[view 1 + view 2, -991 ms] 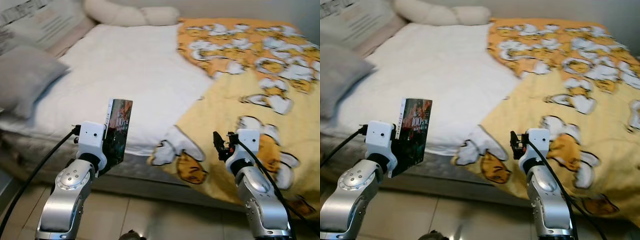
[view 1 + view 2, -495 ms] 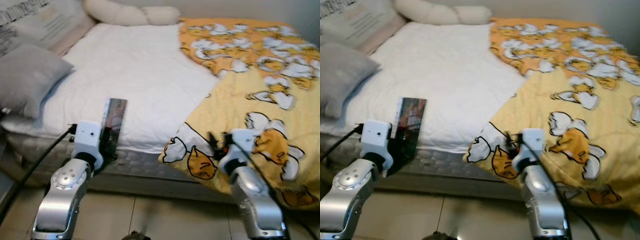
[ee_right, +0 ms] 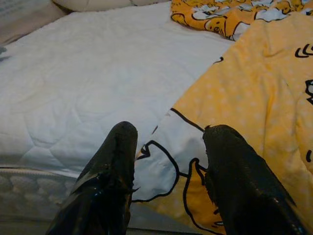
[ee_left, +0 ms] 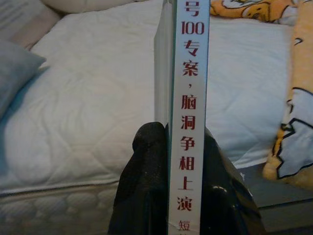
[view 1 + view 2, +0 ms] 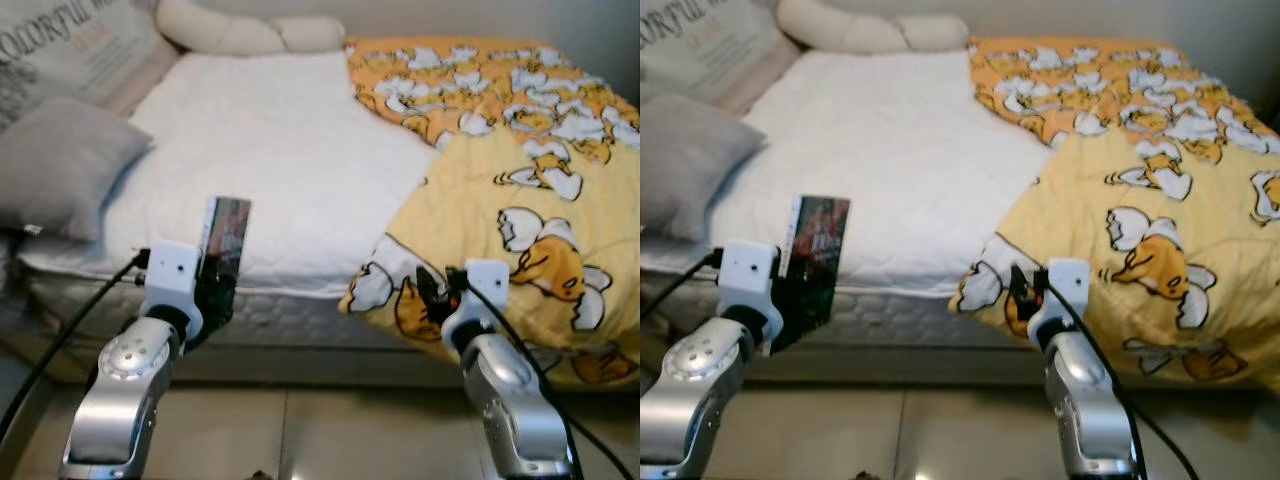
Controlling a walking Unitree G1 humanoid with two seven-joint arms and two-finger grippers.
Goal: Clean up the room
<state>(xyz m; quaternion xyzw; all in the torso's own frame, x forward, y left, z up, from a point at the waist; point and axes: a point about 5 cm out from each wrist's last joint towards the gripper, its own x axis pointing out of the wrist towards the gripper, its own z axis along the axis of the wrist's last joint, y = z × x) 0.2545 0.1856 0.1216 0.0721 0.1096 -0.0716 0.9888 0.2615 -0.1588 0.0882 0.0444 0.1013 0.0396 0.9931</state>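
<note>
Book upright in the left gripper, just off the bed's near edge.
The left gripper [image 4: 178, 147] clamps the book [image 5: 224, 238] with its long axis vertical and spine toward the robot. Right gripper [image 3: 168, 147] hangs spread open over the yellow blanket [image 5: 520, 220]; a grey pillow [image 5: 65, 165] lies on the bed [image 5: 270, 150].

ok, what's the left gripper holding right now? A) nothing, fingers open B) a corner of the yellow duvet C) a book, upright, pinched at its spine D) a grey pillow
C. The left gripper is shut on a book held upright in front of the bed; the left wrist view shows both black fingers clamping the printed spine.
</note>
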